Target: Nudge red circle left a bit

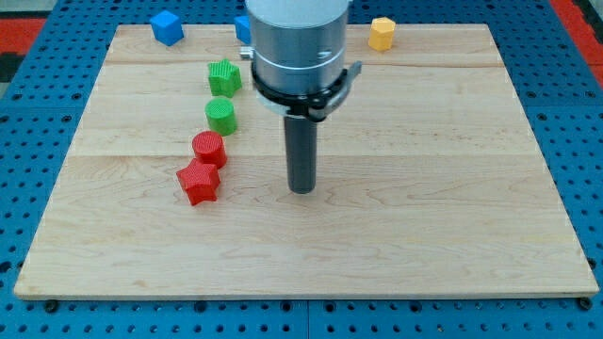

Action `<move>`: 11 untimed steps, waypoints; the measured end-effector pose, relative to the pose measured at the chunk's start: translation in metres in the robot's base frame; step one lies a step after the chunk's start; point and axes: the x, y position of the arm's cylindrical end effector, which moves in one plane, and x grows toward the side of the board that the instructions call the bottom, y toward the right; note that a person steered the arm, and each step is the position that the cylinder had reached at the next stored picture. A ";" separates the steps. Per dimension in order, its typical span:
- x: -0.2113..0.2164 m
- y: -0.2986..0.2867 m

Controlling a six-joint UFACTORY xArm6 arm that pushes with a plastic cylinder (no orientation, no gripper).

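Observation:
The red circle (208, 148) sits on the wooden board left of centre. A red star (198, 182) touches it just below and to the left. My tip (301, 190) rests on the board to the right of both red blocks, about a hand's width from the red circle and slightly lower in the view. A green circle (221, 116) lies just above the red circle, and a green star (223, 77) above that.
A blue cube (167, 27) stands at the board's top left. Another blue block (243, 27) is partly hidden behind the arm at the top. A yellow block (382, 33) stands at the top right. The board (424, 235) lies on a blue pegboard table.

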 end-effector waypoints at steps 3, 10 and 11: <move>-0.074 0.014; -0.107 0.048; -0.107 0.032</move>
